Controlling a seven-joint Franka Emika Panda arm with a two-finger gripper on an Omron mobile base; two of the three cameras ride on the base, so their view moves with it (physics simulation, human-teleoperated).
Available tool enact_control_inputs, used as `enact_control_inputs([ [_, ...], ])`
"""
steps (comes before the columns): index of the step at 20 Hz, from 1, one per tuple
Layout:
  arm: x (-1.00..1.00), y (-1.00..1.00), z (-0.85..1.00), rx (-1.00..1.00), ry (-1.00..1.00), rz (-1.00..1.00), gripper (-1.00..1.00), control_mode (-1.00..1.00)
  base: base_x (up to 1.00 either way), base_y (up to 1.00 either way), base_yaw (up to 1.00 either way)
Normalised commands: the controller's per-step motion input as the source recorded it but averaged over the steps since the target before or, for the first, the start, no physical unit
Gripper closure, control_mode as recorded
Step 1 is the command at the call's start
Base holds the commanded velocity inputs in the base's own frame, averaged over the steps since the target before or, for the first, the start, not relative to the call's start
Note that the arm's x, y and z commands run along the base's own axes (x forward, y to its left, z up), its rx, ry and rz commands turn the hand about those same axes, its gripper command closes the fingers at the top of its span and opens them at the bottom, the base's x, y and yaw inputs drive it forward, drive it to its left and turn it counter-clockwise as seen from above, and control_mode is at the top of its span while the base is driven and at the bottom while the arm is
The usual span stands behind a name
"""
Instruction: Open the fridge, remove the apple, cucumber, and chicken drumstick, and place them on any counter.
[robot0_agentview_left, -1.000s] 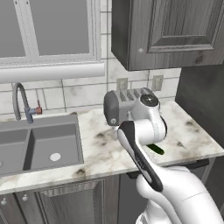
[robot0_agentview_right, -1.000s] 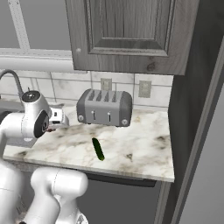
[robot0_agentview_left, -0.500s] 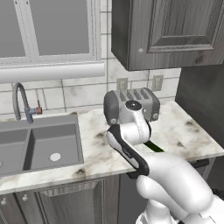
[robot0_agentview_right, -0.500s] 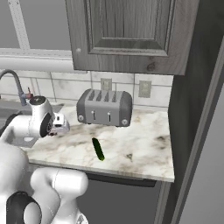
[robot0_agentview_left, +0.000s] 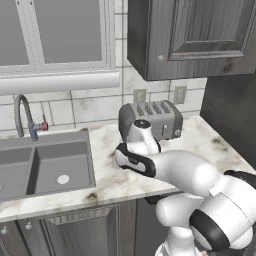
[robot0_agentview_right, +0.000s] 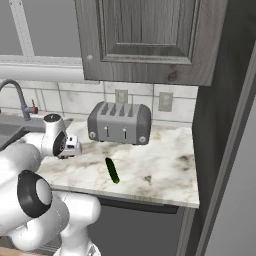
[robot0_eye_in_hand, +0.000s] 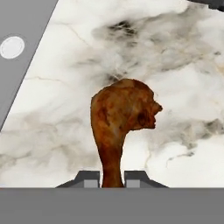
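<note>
While the arm bends low over the marble tabletop (robot0_agentview_right: 165, 165), the sink (robot0_agentview_left: 47, 165) lies off to one side of the claw (robot0_eye_in_hand: 112, 178) and the toaster (robot0_agentview_right: 120, 122) stands just behind it against the tiled wall. On the far side of the claw from the sink, the cucumber (robot0_agentview_right: 112, 170) lies flat on the tabletop in front of the toaster. The claw is clamped on the thin end of the chicken drumstick (robot0_eye_in_hand: 122, 118), whose thick end points away above the marble.
</note>
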Motion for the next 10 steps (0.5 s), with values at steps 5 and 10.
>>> enact_control_inputs([
  [5, 0.24, 0.04, -0.34, 0.0, 0.11, 0.0, 1.0, -1.0, 0.0, 0.0, 0.0],
  [10, 0.06, 0.0, -0.3, 0.0, 0.05, 0.0, 1.0, -1.0, 0.0, 0.0, 0.0],
])
